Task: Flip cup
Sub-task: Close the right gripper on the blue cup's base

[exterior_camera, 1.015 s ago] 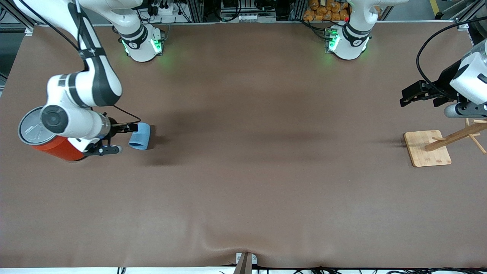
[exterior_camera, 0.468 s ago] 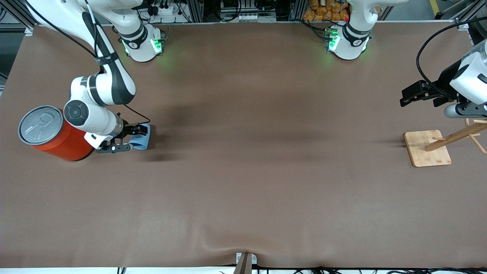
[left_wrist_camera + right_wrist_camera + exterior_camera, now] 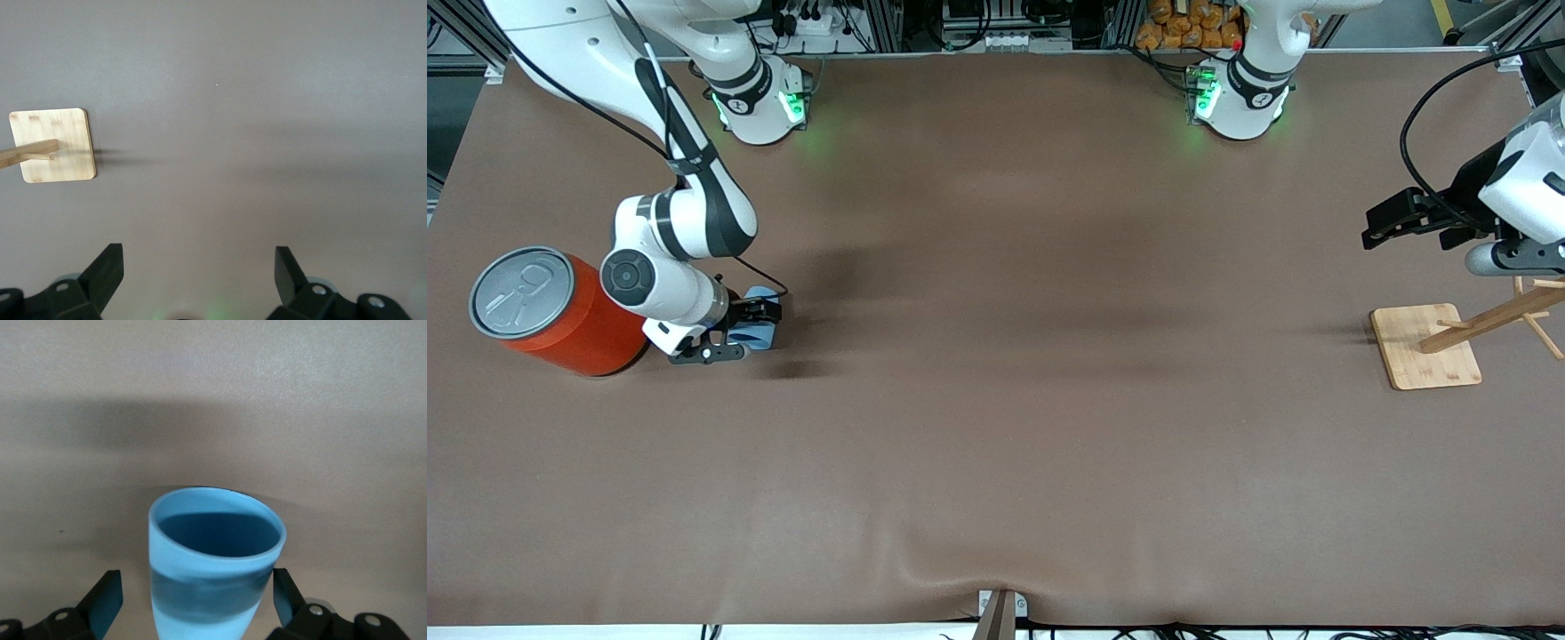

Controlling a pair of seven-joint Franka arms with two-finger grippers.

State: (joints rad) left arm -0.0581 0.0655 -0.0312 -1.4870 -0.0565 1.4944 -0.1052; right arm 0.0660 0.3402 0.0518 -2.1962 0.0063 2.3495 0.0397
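Note:
The cup (image 3: 215, 567) is a small light-blue tumbler, and its darker blue inside shows through the open mouth in the right wrist view. On the table it rests beside the orange can, toward the right arm's end, largely covered by my right gripper (image 3: 745, 332); only a strip of the cup (image 3: 763, 338) shows there. My right gripper (image 3: 195, 587) is open, one fingertip (image 3: 107, 593) on each side of the cup's body with a small gap. My left gripper (image 3: 1376, 227) waits open in the air near the wooden stand, with nothing between its fingers (image 3: 107, 267).
A large orange can (image 3: 560, 324) with a grey pull-tab lid stands close to the right arm's wrist. A wooden stand on a square base (image 3: 1427, 347) sits at the left arm's end; the base (image 3: 53, 147) also shows in the left wrist view.
The right arm has lowered its open gripper, so the fingers now straddle the cup. The left arm has not moved.

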